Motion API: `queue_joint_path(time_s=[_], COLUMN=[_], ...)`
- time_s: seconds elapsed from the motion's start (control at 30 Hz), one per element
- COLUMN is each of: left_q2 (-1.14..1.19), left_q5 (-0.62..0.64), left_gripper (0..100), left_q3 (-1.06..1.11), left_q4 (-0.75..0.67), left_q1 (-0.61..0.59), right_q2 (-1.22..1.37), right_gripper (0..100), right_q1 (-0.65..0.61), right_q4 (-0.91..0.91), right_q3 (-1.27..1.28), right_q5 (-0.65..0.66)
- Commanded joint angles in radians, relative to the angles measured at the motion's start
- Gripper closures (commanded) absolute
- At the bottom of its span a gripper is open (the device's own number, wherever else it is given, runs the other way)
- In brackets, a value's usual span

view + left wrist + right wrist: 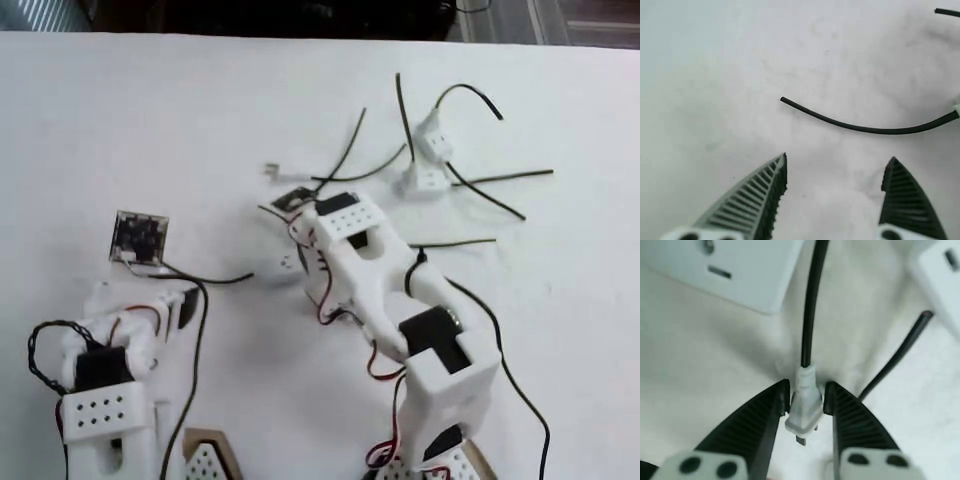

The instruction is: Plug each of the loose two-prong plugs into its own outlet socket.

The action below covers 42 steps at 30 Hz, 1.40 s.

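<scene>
My right gripper [807, 386] is shut on a white two-prong plug [804, 410], its prongs pointing back toward the wrist and its black cable [812, 300] running away from it. One white outlet socket [725, 267] lies just ahead and the corner of another [945, 265] beside it. In the high view this gripper [295, 207] sits at mid table. My left gripper [835, 165] hangs open over bare table, short of a loose black cable [860, 127]. In the high view it [178, 300] is at the near left.
Two white socket blocks [430, 160] with black leads lie at the back right. A dark square block [139, 236] sits at the left, ahead of my left arm. A small white part [271, 170] lies mid table. Black cables [500, 205] spread around the blocks.
</scene>
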Motion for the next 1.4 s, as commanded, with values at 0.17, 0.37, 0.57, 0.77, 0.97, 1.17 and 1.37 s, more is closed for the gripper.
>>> queue_joint_path(time_s=[0.17, 0.37, 0.57, 0.77, 0.97, 1.17, 1.37], left_q2=[-0.012, -0.012, -0.013, -0.013, -0.013, -0.013, -0.013], left_q5=[-0.009, -0.009, -0.009, -0.006, 0.020, 0.153, 0.256], left_gripper=[69, 69, 69, 69, 69, 69, 69], left_q3=[-0.003, -0.003, 0.008, 0.006, 0.005, -0.098, -0.235], left_q4=[-0.011, -0.011, -0.017, -0.017, -0.069, -0.112, -0.118], left_q1=[-0.002, -0.002, -0.001, -0.001, -0.001, -0.001, 0.079], right_q2=[-0.015, -0.007, -0.015, -0.216, -0.559, -0.832, -1.038], right_gripper=[92.6, 98.1, 98.1, 98.1, 98.1, 98.1, 98.1], right_q1=[0.005, 0.031, 0.022, -0.005, -0.068, -0.128, -0.229], right_q4=[0.047, 0.001, 0.042, 0.136, 0.137, 0.018, -0.125], right_q3=[-0.044, -0.043, -0.058, -0.078, -0.003, 0.167, 0.325], right_q5=[0.000, 0.002, 0.002, -0.003, -0.009, -0.089, -0.094])
